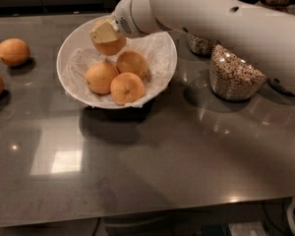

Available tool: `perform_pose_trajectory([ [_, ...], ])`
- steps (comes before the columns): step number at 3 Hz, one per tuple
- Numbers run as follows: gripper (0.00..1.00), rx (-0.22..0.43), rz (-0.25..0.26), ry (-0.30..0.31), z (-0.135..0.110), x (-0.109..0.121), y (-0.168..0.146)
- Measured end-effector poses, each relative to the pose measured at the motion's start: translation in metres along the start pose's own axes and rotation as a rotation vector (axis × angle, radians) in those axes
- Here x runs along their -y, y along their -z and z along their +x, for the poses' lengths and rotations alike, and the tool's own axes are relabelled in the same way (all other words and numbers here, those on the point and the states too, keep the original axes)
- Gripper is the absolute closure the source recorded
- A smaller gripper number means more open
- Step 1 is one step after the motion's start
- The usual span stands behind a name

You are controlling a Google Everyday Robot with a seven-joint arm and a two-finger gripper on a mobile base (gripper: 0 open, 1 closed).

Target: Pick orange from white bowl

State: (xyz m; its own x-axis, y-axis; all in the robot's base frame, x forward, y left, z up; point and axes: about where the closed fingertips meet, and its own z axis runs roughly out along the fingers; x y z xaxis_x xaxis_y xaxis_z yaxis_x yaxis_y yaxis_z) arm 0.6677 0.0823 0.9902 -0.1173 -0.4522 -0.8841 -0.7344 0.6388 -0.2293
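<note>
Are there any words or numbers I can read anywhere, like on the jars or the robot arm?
None. No readable text shows on the gripper, which is shut on the orange in the white bowl, nor on the arm or the grain-filled jar.

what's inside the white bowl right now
Three loose oranges on crinkled lining in the white bowl; the gripper holds the orange toward the back. The bowl's far rim is hidden behind the arm.
</note>
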Motion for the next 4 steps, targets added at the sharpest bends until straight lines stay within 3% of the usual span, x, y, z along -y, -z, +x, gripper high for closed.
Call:
perform_pose_trajectory([
  [2, 1.0, 0.029, 0.088, 0.008, -0.001, 0.019, 0.044],
  [4, 0.57, 0.029, 0.074, 0.002, -0.001, 0.013, 0.044],
])
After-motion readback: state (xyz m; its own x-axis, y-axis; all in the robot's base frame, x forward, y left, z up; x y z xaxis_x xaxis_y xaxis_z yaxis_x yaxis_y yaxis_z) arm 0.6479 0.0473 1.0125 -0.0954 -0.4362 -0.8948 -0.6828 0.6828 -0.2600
